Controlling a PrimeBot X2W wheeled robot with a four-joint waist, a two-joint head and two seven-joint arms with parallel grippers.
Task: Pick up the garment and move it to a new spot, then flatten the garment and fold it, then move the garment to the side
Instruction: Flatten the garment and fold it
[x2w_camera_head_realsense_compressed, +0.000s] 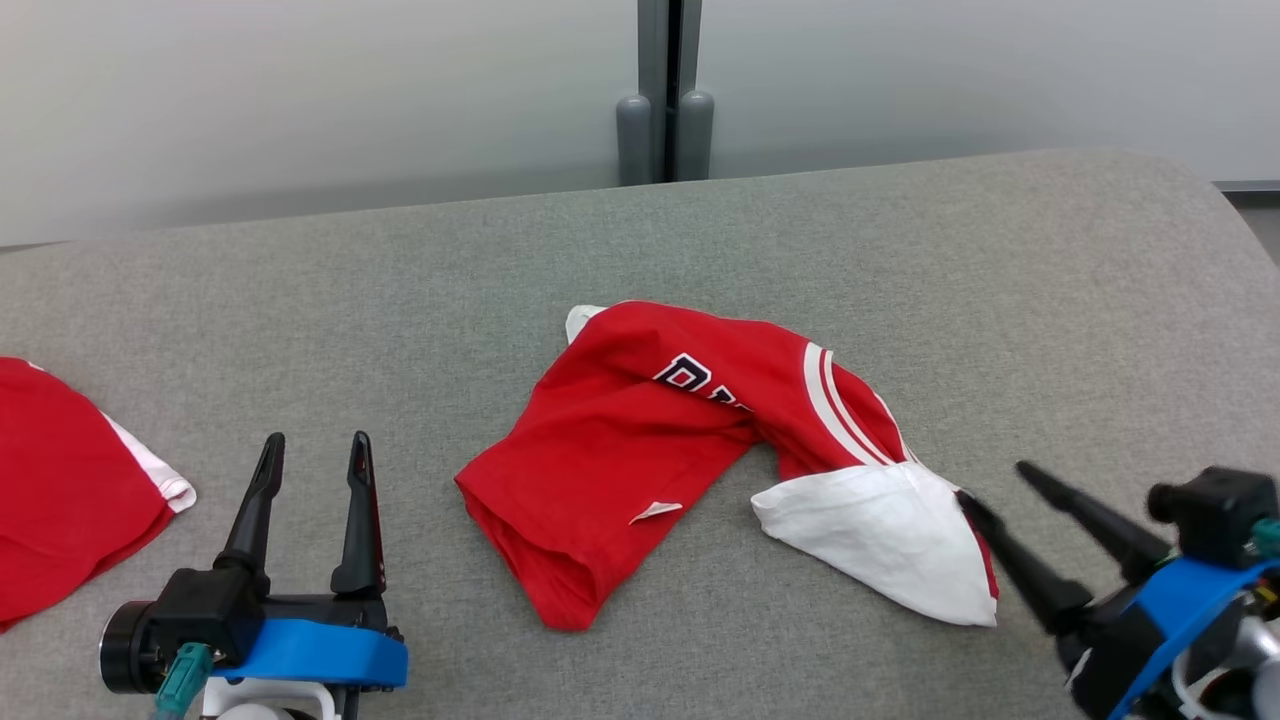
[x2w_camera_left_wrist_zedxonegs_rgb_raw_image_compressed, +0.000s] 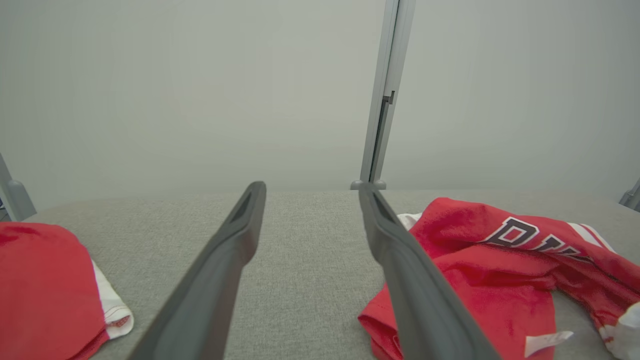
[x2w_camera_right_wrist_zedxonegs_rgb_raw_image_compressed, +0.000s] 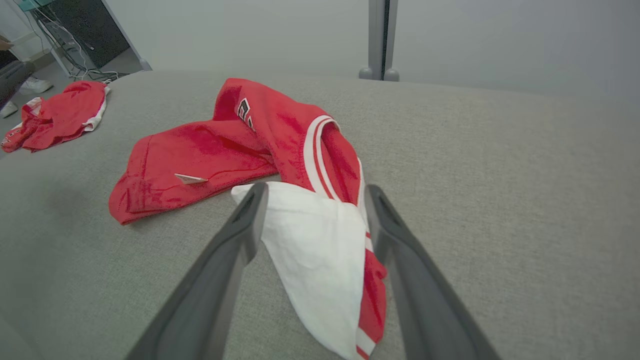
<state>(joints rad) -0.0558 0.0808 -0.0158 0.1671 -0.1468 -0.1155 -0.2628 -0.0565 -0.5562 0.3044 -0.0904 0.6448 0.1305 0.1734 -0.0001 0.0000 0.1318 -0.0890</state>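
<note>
Worktop (x2w_camera_head_realsense_compressed: 300, 300): covered in grey woven fabric and rounded off at its far right corner.
Room: plain pale wall panels are seen behind the far edge. A grey upright post (x2w_camera_head_realsense_compressed: 668, 100) with two rounded feet is set at the join between them.
Past the left end: in the right wrist view a patch of floor, loose cables (x2w_camera_right_wrist_zedxonegs_rgb_raw_image_compressed: 75, 55) and a dark cabinet (x2w_camera_right_wrist_zedxonegs_rgb_raw_image_compressed: 85, 30) can be made out, with a person's white shoe (x2w_camera_right_wrist_zedxonegs_rgb_raw_image_compressed: 35, 85) beside them.
Garment (x2w_camera_head_realsense_compressed: 640, 440): a red top laid crumpled near the middle of the worktop, bent into an arch. Two white stripes are carried on the sleeve. A white inside-out portion (x2w_camera_head_realsense_compressed: 880, 540) is spread flat at the right end.
Writing: dark letters outlined in white are printed on the red cloth. The first looks like a D. The rest is folded under and cannot be read.
Tag (x2w_camera_head_realsense_compressed: 655, 512): a small white tab is sewn near the hem. No print can be read on it.
Second red garment (x2w_camera_head_realsense_compressed: 60, 490): bunched at the left end of the worktop, white-trimmed, well apart from the first.
Left pincer (x2w_camera_head_realsense_compressed: 317, 440): held open and empty over bare fabric, left of the garment.
Right pincer (x2w_camera_head_realsense_compressed: 995, 482): spread open at the garment's right end. The white portion lies between its fingers and nothing is gripped.
</note>
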